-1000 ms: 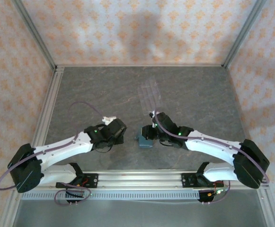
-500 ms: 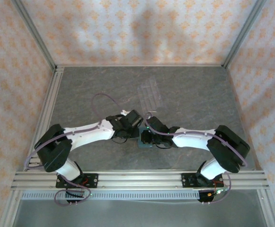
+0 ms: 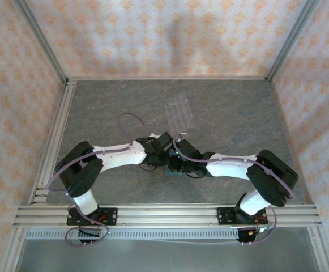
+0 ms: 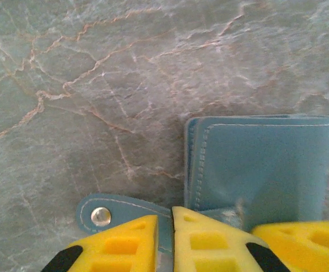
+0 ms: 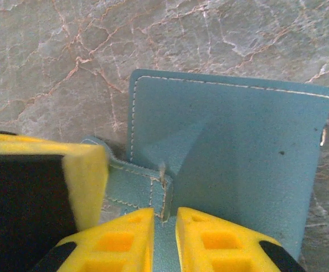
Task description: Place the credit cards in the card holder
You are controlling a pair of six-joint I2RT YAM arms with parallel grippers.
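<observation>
Teal wallet (image 4: 260, 170) flat on your table (image 3: 238, 113).
Your left tool (image 4: 164, 246) is part open over its snap strap (image 4: 105, 212); your right tool (image 5: 164, 241) is part open at the wallet where that strap joins.

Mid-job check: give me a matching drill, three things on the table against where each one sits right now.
1. flat teal-blue card holder
2. clear plastic slotted rack
3. small round silver snap

A. on the rounded strap tab, unfastened
B. farther out on the grey stone-patterned table, beyond both arms
C. where the left gripper and right gripper meet

Pairs: 1-C, 2-B, 3-A.
</observation>
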